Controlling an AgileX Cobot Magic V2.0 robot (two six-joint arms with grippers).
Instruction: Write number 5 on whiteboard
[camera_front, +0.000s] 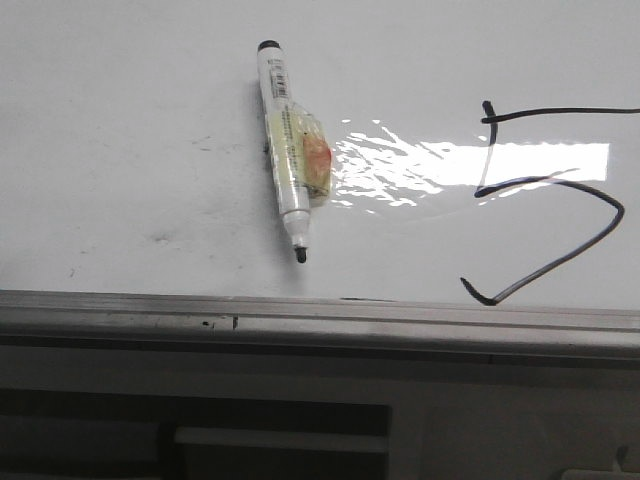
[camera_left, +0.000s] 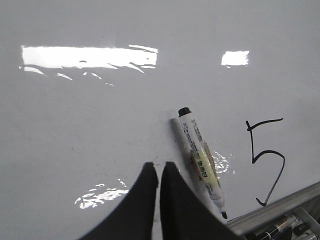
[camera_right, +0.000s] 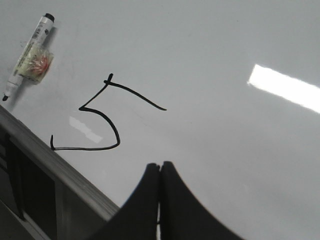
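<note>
A black hand-drawn number 5 stands on the glossy whiteboard at the right of the front view; it also shows in the left wrist view and the right wrist view. A white marker with yellowish tape lies loose on the board, tip toward the rail; it shows in the left wrist view and the right wrist view too. My left gripper is shut and empty, just beside the marker. My right gripper is shut and empty, over bare board past the 5.
A grey metal rail runs along the board's near edge, with a dark shelf below it. Several spare markers lie beneath the rail in the left wrist view. Bright glare and faint smudges mark the board.
</note>
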